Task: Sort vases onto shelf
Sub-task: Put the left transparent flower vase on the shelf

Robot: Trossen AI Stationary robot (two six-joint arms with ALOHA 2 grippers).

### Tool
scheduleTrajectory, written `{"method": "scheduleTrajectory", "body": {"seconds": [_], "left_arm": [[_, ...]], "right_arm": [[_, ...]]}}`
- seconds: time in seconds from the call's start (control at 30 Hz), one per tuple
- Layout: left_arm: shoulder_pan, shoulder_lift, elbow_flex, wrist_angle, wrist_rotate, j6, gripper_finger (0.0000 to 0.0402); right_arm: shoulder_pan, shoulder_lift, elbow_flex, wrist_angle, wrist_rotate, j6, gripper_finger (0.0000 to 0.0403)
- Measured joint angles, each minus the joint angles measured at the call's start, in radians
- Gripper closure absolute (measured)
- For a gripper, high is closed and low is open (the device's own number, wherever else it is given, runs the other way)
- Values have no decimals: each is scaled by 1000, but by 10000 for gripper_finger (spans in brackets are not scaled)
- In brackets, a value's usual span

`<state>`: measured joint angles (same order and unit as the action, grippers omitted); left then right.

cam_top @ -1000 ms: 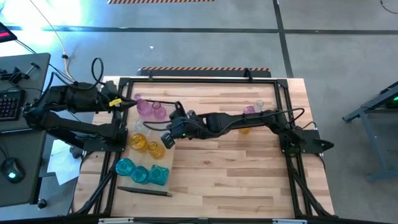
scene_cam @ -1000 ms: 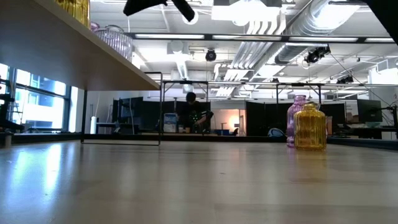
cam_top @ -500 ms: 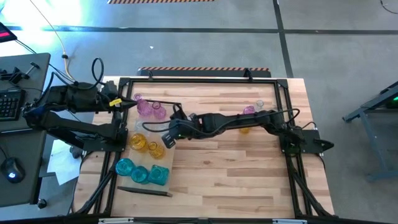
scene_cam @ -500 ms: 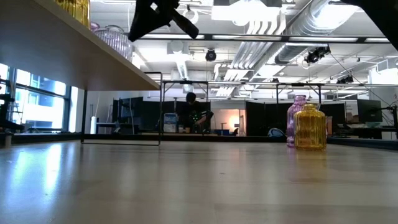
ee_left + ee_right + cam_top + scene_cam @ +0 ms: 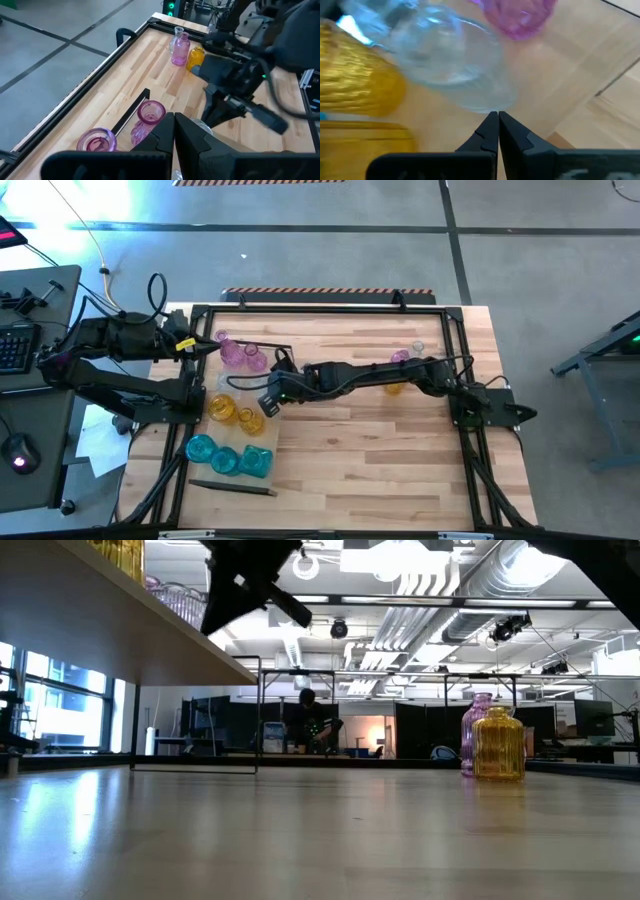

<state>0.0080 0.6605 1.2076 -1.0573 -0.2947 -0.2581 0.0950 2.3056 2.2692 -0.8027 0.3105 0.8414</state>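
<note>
The shelf (image 5: 262, 435) is a light-wood board at the table's left with a dark rail (image 5: 240, 488) at its far end. On it stand pink vases (image 5: 242, 356), yellow vases (image 5: 232, 412) and teal vases (image 5: 228, 456). My right gripper (image 5: 270, 394) is shut and reaches over the shelf. In its wrist view the shut gripper (image 5: 497, 120) points at a clear vase (image 5: 450, 65), between a pink vase (image 5: 520, 15) and a yellow vase (image 5: 355, 95). My left gripper (image 5: 173, 127) is shut and waits at the shelf's far left (image 5: 192, 345). My right gripper's shut fingertips (image 5: 492, 125) stand right at the clear vase's near side (image 5: 482, 102). I cannot tell whether they touch it.
A pink vase (image 5: 400, 357), a clear vase (image 5: 418, 347) and a yellow vase (image 5: 393, 386) stand on the tabletop at the far right, under my right arm. A dark frame (image 5: 320, 308) runs around the table. The tabletop's middle and near right show bare wood.
My right gripper has gone down, closer to the vases on the shelf. It stays shut.
</note>
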Motion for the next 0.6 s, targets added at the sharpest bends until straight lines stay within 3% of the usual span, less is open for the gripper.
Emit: {"method": "scheduleTrajectory", "body": {"seconds": [0.6], "left_arm": [[0,0,0,0,0,-1,397]], "right_arm": [[-60,7,0,41,-4,-80,403]]}}
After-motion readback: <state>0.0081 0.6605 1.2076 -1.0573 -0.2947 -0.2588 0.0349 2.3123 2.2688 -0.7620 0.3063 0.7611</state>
